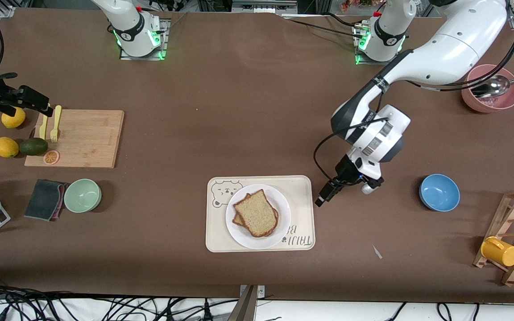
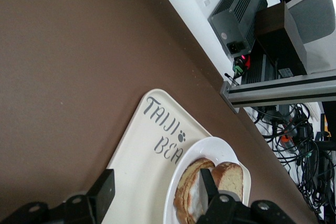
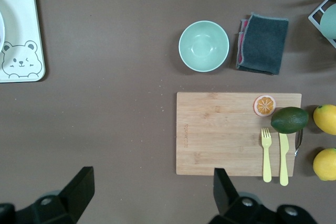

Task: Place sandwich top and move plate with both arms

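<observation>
Sandwich top (image 1: 257,212) lies flat on the stack of bread on the plate (image 1: 283,223); its crust edges sit slightly askew to the slice beneath. The left wrist view shows white egg between the slices. The plate rests on the cream tray (image 1: 304,187), which sits near the middle of the desk's (image 1: 239,111) camera-side edge.

Left tool (image 1: 324,199) hangs over bare desk just beside the tray edge that faces the left arm's end. Its two fingers stand spread apart in the left wrist view and grip nothing; one fingertip (image 2: 105,192) shows over the tray rim. Right tool (image 3: 152,192) hovers over the edge at the right arm's end of the desk, above the cutting board (image 1: 83,136) area with the fork (image 1: 55,124), avocado (image 1: 33,146) and lemons (image 1: 6,147). Its fingers are also spread wide and empty.

Judgement: the placing step looks done, since the top slice is seated and neither tool has hold of it. The step in hand is the plate move with both arms, not yet begun.

Next move calls for both tools to come to the plate rim from two sides, low enough to catch the thin edge. The right arm has much the longer way to travel. Grips should close together and the lift stay level, or the loose top slice may slide off the egg.
</observation>
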